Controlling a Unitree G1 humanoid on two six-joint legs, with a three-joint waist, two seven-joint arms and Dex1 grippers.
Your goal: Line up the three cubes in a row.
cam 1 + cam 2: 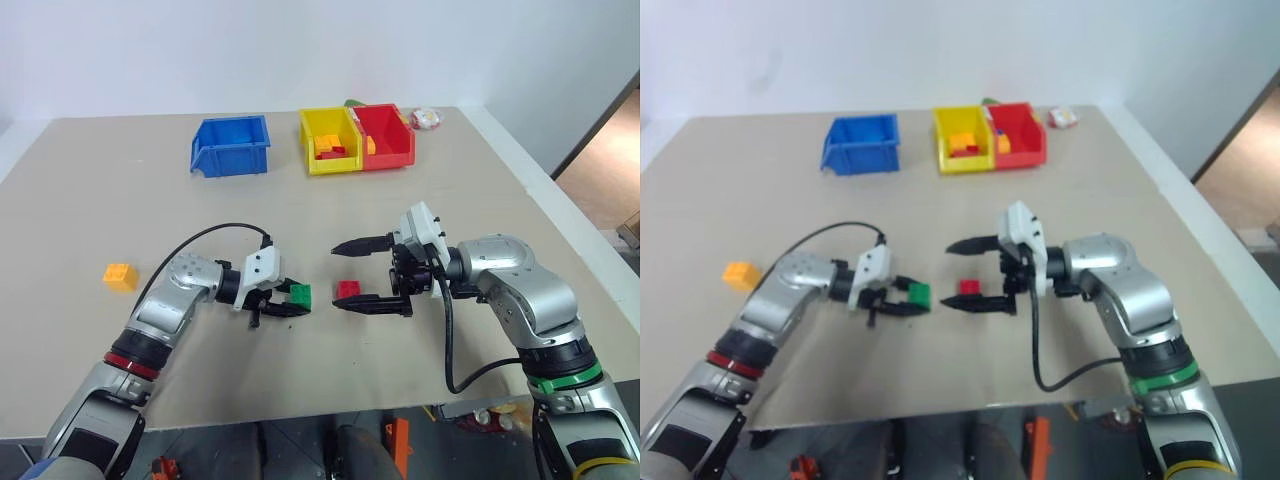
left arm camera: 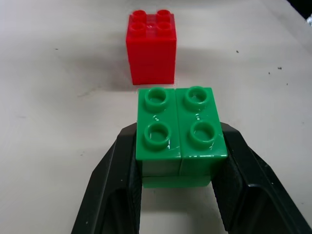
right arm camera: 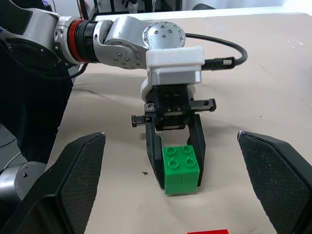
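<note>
Now we see the left tool (image 1: 285, 305) clamped on the green cube (image 1: 300, 295), one black finger pressed to each side of it, studs facing up, low over the counter (image 1: 90, 200); whether the cube rests on the surface we cannot tell. Just beside it toward the robot's right stands the red cube (image 1: 348, 290), apart from the green one with a small gap between them. And over there our right tool (image 1: 345, 275) is spread wide and gripping nothing, its fingers reaching either side of the red cube without touching it. The yellow-orange cube (image 1: 120, 276) sits well apart, off to the robot's left. At the far edge we have a blue bin (image 1: 232, 145), a yellow bin (image 1: 330, 141) and a red bin (image 1: 388, 137).
</note>
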